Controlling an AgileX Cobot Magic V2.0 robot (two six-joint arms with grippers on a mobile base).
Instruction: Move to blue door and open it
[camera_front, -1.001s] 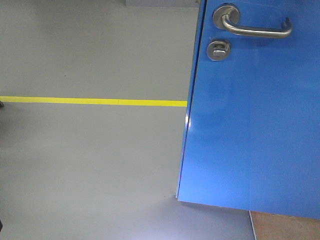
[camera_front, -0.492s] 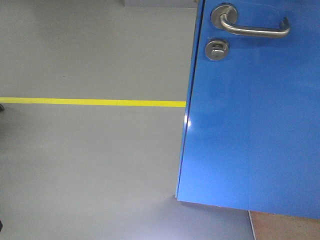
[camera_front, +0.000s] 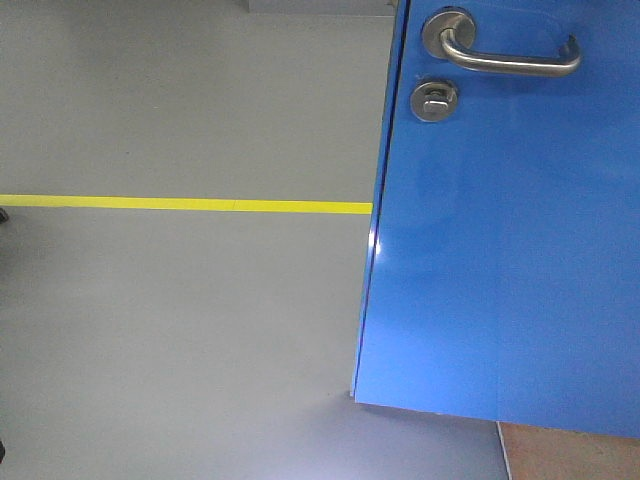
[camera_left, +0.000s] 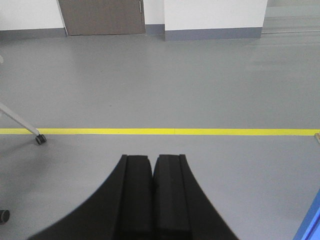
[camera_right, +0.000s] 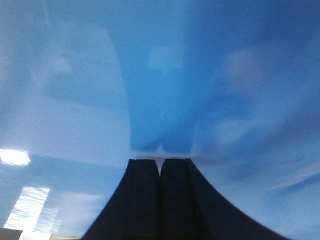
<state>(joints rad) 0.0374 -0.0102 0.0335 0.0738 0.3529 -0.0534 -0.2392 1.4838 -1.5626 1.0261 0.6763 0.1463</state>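
The blue door (camera_front: 510, 250) fills the right half of the front view, swung ajar so its edge (camera_front: 378, 220) faces me and grey floor shows past it. Its silver lever handle (camera_front: 510, 60) and round thumb-turn lock (camera_front: 435, 100) sit at the top. In the right wrist view my right gripper (camera_right: 160, 161) is shut and empty, its tips right up against the glossy blue door (camera_right: 160, 75), which mirrors them. My left gripper (camera_left: 152, 157) is shut on nothing, pointing over open floor; a sliver of the blue door (camera_left: 311, 224) shows at the bottom right.
A yellow floor line (camera_front: 185, 204) crosses the grey floor beyond the door. In the left wrist view a chair leg with a caster (camera_left: 40, 139) stands at left, and a brown door (camera_left: 101, 16) and white wall (camera_left: 215, 14) lie far back. Orange flooring (camera_front: 570, 455) shows under the door.
The view has crept slightly, so the handle and door edge sit a few pixels further left than two seconds ago; hardly anything has moved in the last half second.
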